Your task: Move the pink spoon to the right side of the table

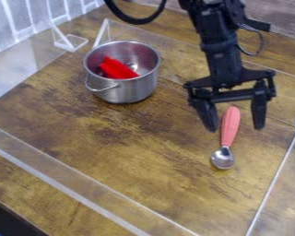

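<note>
The pink spoon lies on the dark wood table near its right edge, salmon handle pointing away from the camera and shiny bowl toward the front. My gripper hangs directly over the handle, pointing steeply down, open wide. One fingertip stands left of the handle and the other fingertip right of it. The fingers straddle the handle without closing on it; I cannot tell whether the tips touch the table.
A steel pot holding a bright red object stands at the back left. Clear acrylic walls edge the table, one close to the spoon's right. Bare wood lies in front and to the left.
</note>
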You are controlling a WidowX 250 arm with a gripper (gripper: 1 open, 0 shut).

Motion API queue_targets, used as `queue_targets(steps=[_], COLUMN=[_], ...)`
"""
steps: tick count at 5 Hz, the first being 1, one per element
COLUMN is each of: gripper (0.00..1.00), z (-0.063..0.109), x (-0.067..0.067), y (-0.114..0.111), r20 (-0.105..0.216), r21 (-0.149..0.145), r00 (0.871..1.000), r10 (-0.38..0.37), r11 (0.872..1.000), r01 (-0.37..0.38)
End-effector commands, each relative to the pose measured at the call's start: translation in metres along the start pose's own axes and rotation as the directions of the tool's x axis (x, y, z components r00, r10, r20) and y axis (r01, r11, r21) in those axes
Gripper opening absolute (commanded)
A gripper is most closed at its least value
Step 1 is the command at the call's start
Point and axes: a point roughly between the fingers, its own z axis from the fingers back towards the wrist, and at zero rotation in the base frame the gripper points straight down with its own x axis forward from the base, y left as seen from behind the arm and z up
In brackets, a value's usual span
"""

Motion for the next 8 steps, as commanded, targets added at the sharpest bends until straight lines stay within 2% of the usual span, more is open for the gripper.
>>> queue_targets(steps=[1, 3, 4, 6, 7, 8], gripper=[1.0, 1.0, 1.0, 1.0, 1.0, 1.0], z=[0.009, -0.022, -0.025, -0.002, 0.001, -0.008], x=[0.003, -0.009, -0.013, -0.028, -0.028, -0.026], y=[-0.015, -0.003, -0.005, 0.012, 0.011, 0.014], r20=[0.037, -0.008, -0.02, -0.016, -0.007, 0.0], r21=[-0.005, 0.031, 0.059, 0.123, 0.148, 0.159], r00=[0.998, 0.995, 0.989, 0.986, 0.993, 0.998], r10=[-0.057, -0.104, -0.146, -0.163, -0.12, -0.07], r11=[0.998, 0.994, 0.987, 0.979, 0.982, 0.985], r01=[0.058, 0.104, 0.147, 0.164, 0.12, 0.069])
